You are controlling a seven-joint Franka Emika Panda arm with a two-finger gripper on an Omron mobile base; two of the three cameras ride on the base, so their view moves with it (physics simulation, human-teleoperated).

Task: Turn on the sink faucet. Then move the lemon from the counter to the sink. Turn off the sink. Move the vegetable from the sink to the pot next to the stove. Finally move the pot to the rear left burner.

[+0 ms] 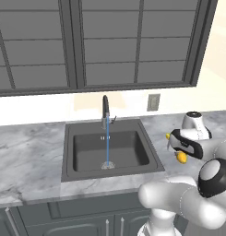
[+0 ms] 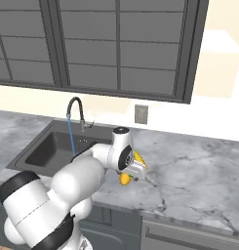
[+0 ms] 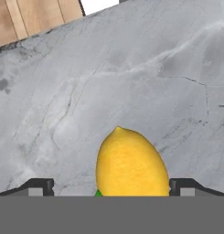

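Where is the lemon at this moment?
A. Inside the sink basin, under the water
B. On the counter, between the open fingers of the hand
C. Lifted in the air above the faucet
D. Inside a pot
B: the lemon lies on the marble counter to the right of the sink, between the spread fingers of the open hand, while water runs from the faucet.

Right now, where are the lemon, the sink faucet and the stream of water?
lemon (image 3: 131, 163): hand view, middle of its yellow peel.
sink faucet (image 1: 105, 110): left base view, upright dark stem.
stream of water (image 1: 107, 147): left base view, midway down the blue stream.
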